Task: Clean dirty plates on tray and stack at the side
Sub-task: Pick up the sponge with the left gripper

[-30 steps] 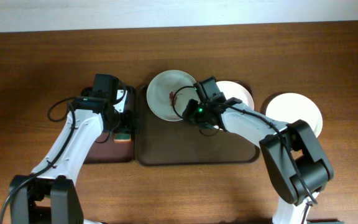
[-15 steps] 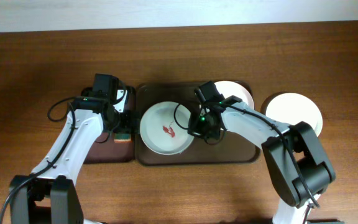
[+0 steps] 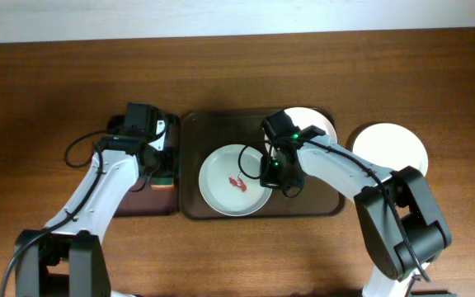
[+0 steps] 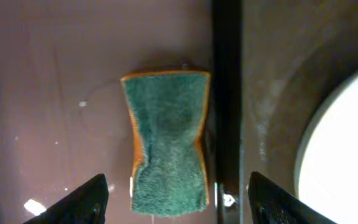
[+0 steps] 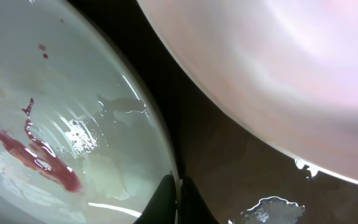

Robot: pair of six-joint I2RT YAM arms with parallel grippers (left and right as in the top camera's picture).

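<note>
A white plate with a red sauce smear (image 3: pixel 236 179) lies in the large dark brown tray (image 3: pixel 303 205); it also shows in the right wrist view (image 5: pixel 55 124). My right gripper (image 3: pixel 272 171) is shut on this plate's right rim (image 5: pixel 178 198). A second white plate (image 3: pixel 318 124) sits at the tray's back right corner, partly hidden by my right arm, and fills the upper right of the right wrist view (image 5: pixel 278 68). A third white plate (image 3: pixel 390 148) rests on the wooden tabletop to the right. My left gripper (image 4: pixel 176 202) is open above a green sponge (image 4: pixel 166 146).
The sponge (image 3: pixel 165 177) lies in a smaller dark tray (image 3: pixel 143 202) left of the large tray. Water spots (image 5: pixel 272 208) lie on the large tray's floor. Bare wood tabletop (image 3: pixel 435 91) surrounds both trays.
My right gripper has drawn the smeared plate from the tray's back left toward its front middle and laid it flat. My left arm has barely moved.
</note>
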